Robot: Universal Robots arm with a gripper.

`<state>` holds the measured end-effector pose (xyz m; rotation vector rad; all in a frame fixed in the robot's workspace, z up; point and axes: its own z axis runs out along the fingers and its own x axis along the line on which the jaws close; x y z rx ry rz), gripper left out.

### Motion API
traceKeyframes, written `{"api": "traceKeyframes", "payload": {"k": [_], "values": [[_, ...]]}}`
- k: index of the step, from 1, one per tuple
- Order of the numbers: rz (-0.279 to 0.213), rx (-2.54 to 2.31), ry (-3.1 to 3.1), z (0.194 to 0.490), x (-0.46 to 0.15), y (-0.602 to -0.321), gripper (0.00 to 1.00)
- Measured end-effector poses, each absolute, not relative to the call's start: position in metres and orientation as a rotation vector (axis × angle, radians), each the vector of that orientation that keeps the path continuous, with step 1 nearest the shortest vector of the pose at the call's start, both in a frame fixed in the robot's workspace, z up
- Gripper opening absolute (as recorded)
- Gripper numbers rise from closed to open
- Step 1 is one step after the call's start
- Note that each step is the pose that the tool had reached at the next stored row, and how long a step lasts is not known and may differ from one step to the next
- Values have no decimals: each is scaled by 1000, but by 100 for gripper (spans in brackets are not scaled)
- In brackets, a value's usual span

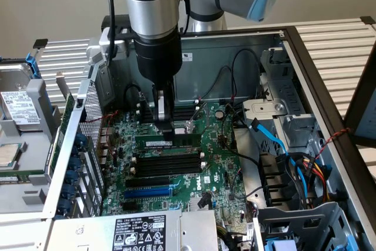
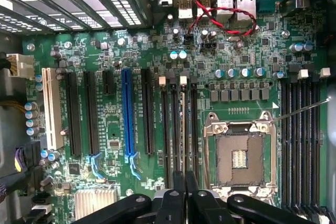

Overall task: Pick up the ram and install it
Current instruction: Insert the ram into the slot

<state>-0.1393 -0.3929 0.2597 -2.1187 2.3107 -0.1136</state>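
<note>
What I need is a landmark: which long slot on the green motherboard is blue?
The single blue plastic slot, standing between long black slots; a white slot sits further along.

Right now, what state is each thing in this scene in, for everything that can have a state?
pincer: closed on the ram.
ram: standing on edge beside the black slots; whether it is seated is unclear.
black slots: empty.
blue slot: empty.
processor socket: bare, no chip in it.
computer case: side open.
</note>
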Motion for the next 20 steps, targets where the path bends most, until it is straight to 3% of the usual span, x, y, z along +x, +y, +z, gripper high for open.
{"api": "traceKeyframes", "payload": {"k": [20], "values": [[-114, -2139, 2291, 245, -143, -404, 12]]}}
